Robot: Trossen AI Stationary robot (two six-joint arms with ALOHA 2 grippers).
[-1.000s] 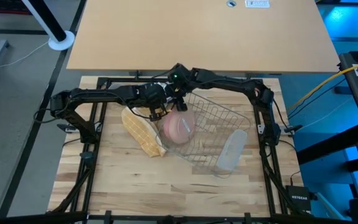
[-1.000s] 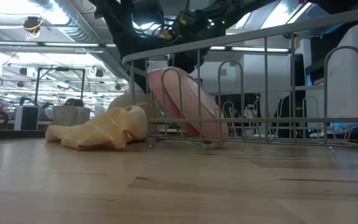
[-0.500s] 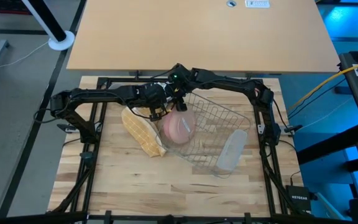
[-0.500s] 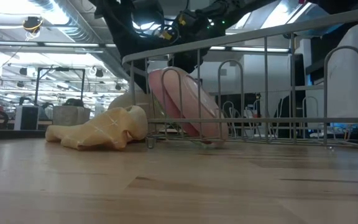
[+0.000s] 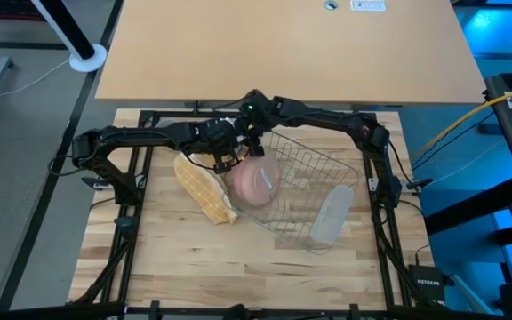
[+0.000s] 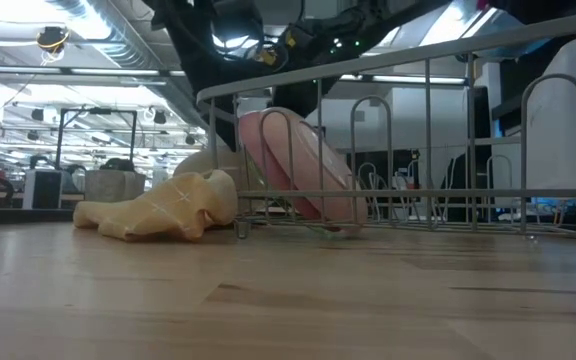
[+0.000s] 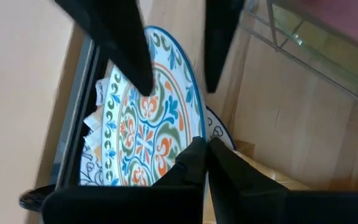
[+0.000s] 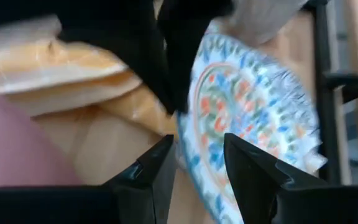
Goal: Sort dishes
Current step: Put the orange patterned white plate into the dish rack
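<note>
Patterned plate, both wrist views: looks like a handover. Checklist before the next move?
1. Left gripper shut on the patterned plate at its rim: ok.
2. Right gripper open, with one finger on each side of the plate's rim: ok.
3. Right gripper closed on the plate, so the left can let go: not ok, not yet done.
4. Plate clear of the table beneath it: cannot tell.
5. Free slots in the wire dish rack beside the pink plate: ok; the low view shows empty hoops next to it.
6. Yellow checked cloth outside the rack: ok.
</note>
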